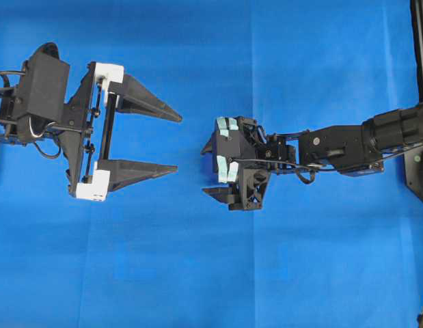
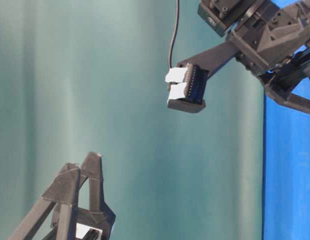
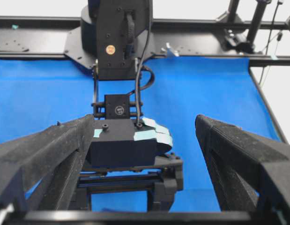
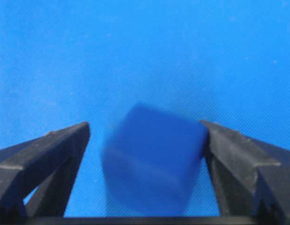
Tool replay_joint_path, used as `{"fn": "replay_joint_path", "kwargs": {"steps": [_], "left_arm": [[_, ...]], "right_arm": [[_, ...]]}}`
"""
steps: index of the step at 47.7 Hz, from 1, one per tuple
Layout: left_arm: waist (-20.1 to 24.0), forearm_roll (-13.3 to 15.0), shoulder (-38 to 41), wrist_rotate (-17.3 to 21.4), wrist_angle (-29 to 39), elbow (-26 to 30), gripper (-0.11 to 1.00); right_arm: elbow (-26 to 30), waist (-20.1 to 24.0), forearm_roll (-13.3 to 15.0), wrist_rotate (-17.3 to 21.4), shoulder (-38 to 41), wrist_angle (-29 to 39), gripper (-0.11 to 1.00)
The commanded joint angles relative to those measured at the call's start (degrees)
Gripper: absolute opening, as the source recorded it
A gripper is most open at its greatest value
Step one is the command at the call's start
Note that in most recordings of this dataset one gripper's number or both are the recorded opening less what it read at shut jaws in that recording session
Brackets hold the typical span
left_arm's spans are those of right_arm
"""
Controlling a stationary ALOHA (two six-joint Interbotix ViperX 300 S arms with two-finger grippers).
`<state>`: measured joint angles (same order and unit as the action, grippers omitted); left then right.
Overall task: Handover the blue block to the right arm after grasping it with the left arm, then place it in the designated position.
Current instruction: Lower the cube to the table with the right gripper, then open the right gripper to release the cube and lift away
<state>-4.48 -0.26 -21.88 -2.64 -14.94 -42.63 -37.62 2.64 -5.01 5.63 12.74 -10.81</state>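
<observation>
In the right wrist view the blue block [image 4: 154,159] is blurred and tilted between the fingers of my right gripper [image 4: 145,126]. Those jaws stand open: blue cloth shows between the block and the left finger [image 4: 51,154], while the block's corner is at the right finger [image 4: 238,159]. From overhead, the right gripper [image 1: 212,169] points down at the cloth and hides the block. My left gripper [image 1: 177,142] hangs to its left, facing it, wide open and holding nothing. The left wrist view looks between its own fingers [image 3: 46,154] at the right gripper's body [image 3: 130,140].
Blue cloth [image 1: 197,273] covers the table. A black frame rail [image 3: 41,44] runs along the far edge behind the right arm's base [image 3: 116,33]. A black upright [image 1: 420,41] stands at the right edge of the overhead view.
</observation>
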Motion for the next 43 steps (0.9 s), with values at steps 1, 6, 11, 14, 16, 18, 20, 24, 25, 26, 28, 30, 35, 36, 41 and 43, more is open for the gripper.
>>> {"fn": "replay_joint_path", "kwargs": {"steps": [1, 6, 11, 14, 16, 18, 20, 24, 25, 26, 28, 30, 35, 36, 41, 43], "left_arm": [[-0.18, -0.18, -0.97, -0.09, -0.26, 0.88, 0.92], [-0.18, -0.18, -0.88, -0.09, -0.35, 0.97, 0.92], [-0.18, -0.18, -0.97, -0.09, -0.26, 1.05, 0.92], [-0.18, -0.18, -0.97, -0.09, -0.26, 1.05, 0.92], [-0.18, -0.18, -0.97, -0.09, -0.35, 1.14, 0.92], [-0.18, -0.18, -0.88, -0.18, -0.26, 1.14, 0.92], [-0.18, -0.26, -0.88, -0.18, -0.26, 1.14, 0.92], [-0.18, -0.18, -0.88, -0.18, -0.26, 1.23, 0.92], [-0.18, -0.18, -0.97, -0.18, -0.26, 1.23, 0.92], [-0.18, -0.18, -0.88, -0.18, -0.35, 1.23, 0.92], [-0.18, -0.18, -0.88, -0.18, -0.26, 1.23, 0.92], [-0.18, -0.18, -0.88, -0.18, -0.26, 1.23, 0.92], [-0.18, -0.18, -0.88, -0.26, -0.35, 1.23, 0.92], [-0.18, -0.18, -0.88, -0.26, -0.26, 1.32, 0.92], [-0.18, -0.18, -0.97, -0.35, -0.26, 1.32, 0.92], [-0.18, -0.18, -0.88, -0.44, -0.26, 1.32, 0.92]], "right_arm": [[1.05, 0.00, -0.18, -0.09, -0.97, -0.35, 0.88], [1.05, 0.00, -0.26, -0.18, -1.93, 0.26, 0.87], [0.97, 0.00, -0.18, -0.18, -3.87, 1.93, 0.87], [0.88, 0.00, -0.18, -0.18, -5.54, 3.08, 0.87], [0.79, 0.00, -0.18, -0.18, -6.77, 3.96, 0.86], [0.70, 0.00, -0.18, -0.18, -8.09, 4.92, 0.86], [0.53, 0.00, -0.26, -0.18, -9.93, 6.24, 0.86], [0.35, 0.18, -0.18, -0.18, -13.10, 8.35, 0.86], [0.35, 0.18, -0.18, -0.18, -13.89, 8.88, 0.86], [0.26, 0.18, -0.18, -0.18, -14.77, 9.32, 0.86], [0.09, 0.26, -0.18, -0.18, -16.35, 10.11, 0.86], [-0.18, 0.26, -0.18, -0.18, -17.93, 10.90, 0.86], [-0.97, 0.26, -0.18, -0.18, -22.41, 13.01, 0.86], [-1.05, 0.26, -0.09, -0.18, -23.29, 13.45, 0.86], [-1.58, 0.26, -0.09, -0.18, -27.33, 15.82, 0.86], [-1.76, 0.26, 0.00, -0.18, -29.09, 16.88, 0.86]]}}
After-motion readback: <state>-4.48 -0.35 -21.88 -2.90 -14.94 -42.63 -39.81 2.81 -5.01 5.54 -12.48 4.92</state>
